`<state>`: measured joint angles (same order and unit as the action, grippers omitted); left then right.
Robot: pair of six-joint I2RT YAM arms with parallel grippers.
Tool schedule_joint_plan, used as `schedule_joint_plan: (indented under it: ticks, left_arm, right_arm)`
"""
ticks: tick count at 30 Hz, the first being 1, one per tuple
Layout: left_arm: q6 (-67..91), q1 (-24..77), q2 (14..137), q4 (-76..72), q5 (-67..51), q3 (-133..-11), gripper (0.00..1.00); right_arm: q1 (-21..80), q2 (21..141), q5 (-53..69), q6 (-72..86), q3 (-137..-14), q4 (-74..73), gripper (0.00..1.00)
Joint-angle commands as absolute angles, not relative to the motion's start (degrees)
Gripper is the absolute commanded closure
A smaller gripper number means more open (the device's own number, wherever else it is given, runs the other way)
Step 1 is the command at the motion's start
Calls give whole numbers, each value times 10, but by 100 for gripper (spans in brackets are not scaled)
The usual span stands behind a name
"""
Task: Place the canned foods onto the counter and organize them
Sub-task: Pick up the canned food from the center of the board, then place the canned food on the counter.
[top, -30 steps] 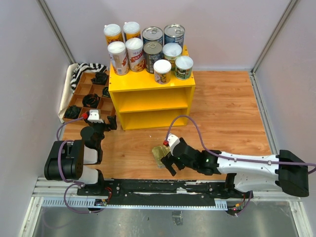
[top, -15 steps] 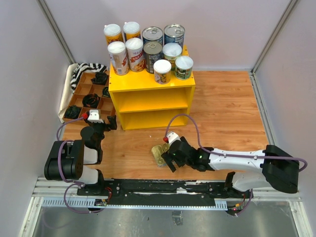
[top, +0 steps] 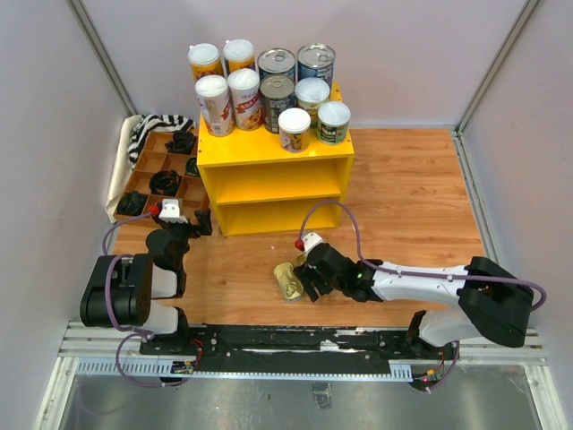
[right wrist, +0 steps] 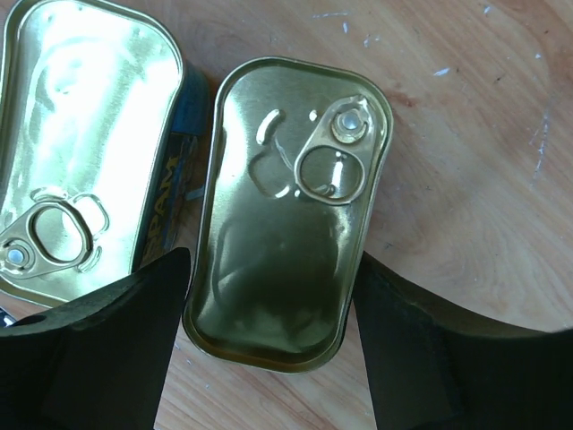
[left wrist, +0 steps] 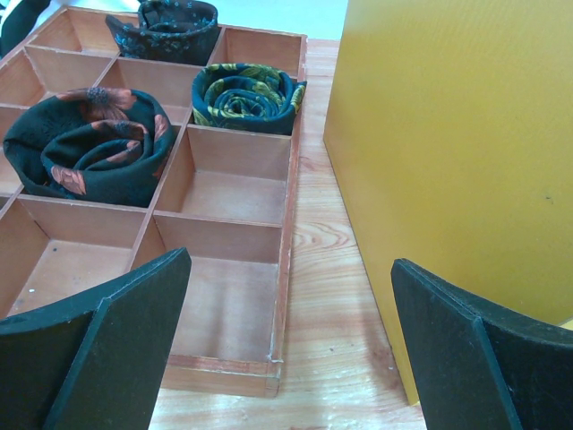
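Two flat rectangular gold-topped tins lie side by side on the wooden floor. My right gripper (top: pixel 305 279) (right wrist: pixel 271 269) is down over the right-hand tin (right wrist: pixel 286 206), one finger pressed to each long side, and the tin still rests on the floor. The other tin (right wrist: pixel 89 152) (top: pixel 286 281) lies just to its left. The yellow counter (top: pixel 269 150) carries several tall and short cans (top: pixel 269 90) on its flat top. My left gripper (top: pixel 195 224) (left wrist: pixel 291 345) is open and empty, low between the counter's side (left wrist: pixel 457 152) and the divided tray.
The brown divided wooden tray (top: pixel 143 184) (left wrist: pixel 291 179) holds rolled dark cloths (left wrist: pixel 89 148) left of the counter. A striped cloth (top: pixel 157 125) lies behind it. Both counter shelves (top: pixel 277 184) show open. Grey walls close in the sides.
My right gripper has come down over the right-hand tin, with its fingers against it. The left arm has not moved.
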<state>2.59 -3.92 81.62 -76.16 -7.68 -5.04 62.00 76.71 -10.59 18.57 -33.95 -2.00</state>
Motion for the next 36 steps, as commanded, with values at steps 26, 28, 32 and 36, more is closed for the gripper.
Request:
schedule_joint_plan:
  ticks: [26, 28, 32, 36]
  left_arm:
    - [19, -36, 816, -773, -79, -56, 0]
    - [20, -37, 816, -773, -79, -56, 0]
    - [19, -36, 816, -774, -79, -56, 0]
    - [19, -36, 816, -773, -80, -56, 0]
  right_arm:
    - [617, 809, 88, -26, -988, -399, 99]
    - [617, 851, 100, -43, -1064, -425, 99]
    - [615, 942, 97, -76, -1220, -464, 100]
    - [608, 1026, 104, -94, -1356, -473, 99]
